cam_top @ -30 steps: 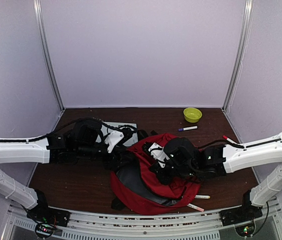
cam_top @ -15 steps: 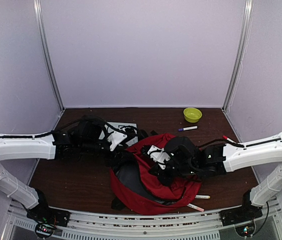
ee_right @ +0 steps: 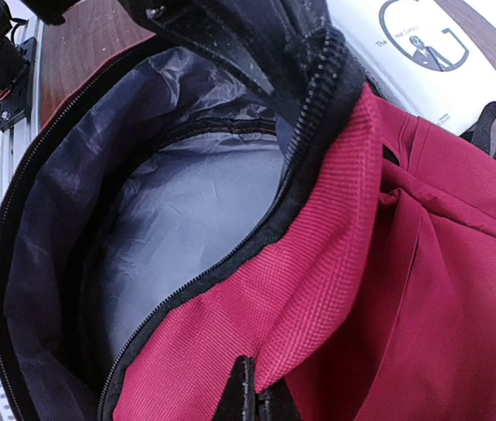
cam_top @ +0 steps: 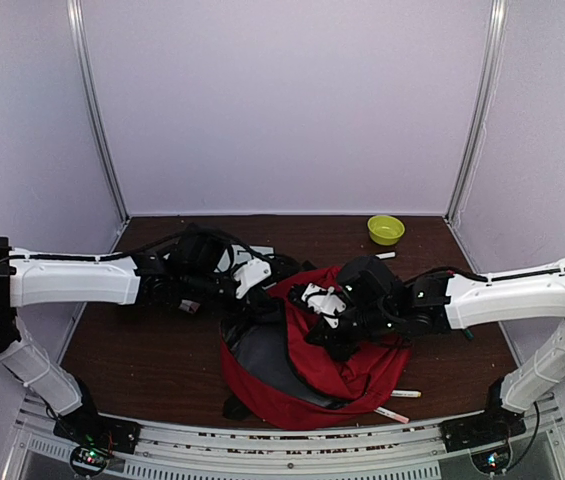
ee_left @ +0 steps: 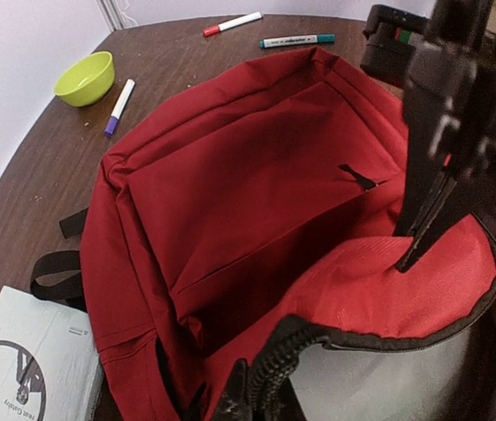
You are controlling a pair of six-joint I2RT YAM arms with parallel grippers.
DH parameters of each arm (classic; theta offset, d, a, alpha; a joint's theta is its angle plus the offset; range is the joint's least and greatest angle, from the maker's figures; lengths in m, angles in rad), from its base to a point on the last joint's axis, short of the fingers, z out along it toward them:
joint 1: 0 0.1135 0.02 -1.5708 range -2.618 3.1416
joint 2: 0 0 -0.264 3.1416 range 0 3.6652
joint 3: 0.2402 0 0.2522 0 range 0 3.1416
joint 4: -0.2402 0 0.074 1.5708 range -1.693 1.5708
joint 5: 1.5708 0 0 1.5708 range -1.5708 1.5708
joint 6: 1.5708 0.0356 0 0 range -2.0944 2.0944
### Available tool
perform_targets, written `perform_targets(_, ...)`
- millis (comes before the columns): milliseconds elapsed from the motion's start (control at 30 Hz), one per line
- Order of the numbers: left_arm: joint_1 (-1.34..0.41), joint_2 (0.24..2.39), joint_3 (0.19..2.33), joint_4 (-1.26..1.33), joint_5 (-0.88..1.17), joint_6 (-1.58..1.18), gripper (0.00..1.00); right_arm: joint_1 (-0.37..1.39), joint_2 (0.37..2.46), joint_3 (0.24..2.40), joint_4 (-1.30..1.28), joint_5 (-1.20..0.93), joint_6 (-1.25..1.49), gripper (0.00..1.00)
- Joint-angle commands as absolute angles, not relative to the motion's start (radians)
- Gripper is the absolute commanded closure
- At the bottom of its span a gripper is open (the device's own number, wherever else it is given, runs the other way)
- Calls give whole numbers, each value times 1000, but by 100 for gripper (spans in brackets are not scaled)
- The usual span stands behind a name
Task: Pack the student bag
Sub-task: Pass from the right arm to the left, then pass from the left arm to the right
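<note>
The student bag (cam_top: 307, 385) is a red backpack lying open in the middle of the table, its grey lining (cam_top: 262, 352) showing. My left gripper (cam_top: 250, 303) is at the bag's left rim. In the left wrist view it (ee_left: 261, 402) is shut on the black zipper edge (ee_left: 318, 338) of the opening. My right gripper (cam_top: 324, 335) is over the bag's middle. In the right wrist view it (ee_right: 261, 402) is shut on a fold of the red flap (ee_right: 318, 289), holding the mouth open above the lining (ee_right: 177, 219).
A green bowl (cam_top: 385, 229) stands at the back right with a purple marker (ee_left: 119, 107) near it. Red (ee_left: 232, 24) and teal (ee_left: 298, 40) markers lie beyond the bag. A white booklet (ee_left: 28, 364) lies beside the bag's left. Two markers (cam_top: 400, 394) rest near the front rail.
My left arm has reached right to the bag's rim, and its jaws have gone from open to shut on the zipper edge. The right gripper has shifted slightly back with the flap.
</note>
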State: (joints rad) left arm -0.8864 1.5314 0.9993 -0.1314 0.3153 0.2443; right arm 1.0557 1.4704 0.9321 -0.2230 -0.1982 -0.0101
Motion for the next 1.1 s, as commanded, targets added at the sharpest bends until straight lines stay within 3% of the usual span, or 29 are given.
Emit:
perform_targets(0, -869, 1547, 1052, -111, 405, 232, 100, 1029, 1476, 965, -259, -247, -27, 96)
perform_targets(167, -844, 1521, 1031, -63, 450, 190, 100, 1009, 1454, 967, -287, -242, -22, 79)
perform_targets(333, -835, 1515, 1012, -34, 430, 143, 100, 1007, 1419, 973, -295, -224, 3, 53)
perform_targets(533, -821, 1504, 967, 60, 440, 56, 100, 1007, 1336, 959, -275, -143, 78, 32)
perform_targets(600, -821, 1510, 977, 54, 422, 37, 100, 1007, 1299, 948, -269, -124, 94, 8)
perform_targets(667, -821, 1521, 997, 38, 403, 16, 100, 1007, 1263, 937, -265, -98, 109, 1)
perform_targets(1067, -821, 1628, 1184, -128, 277, -237, 100, 1086, 1136, 836, -165, 122, 169, 0)
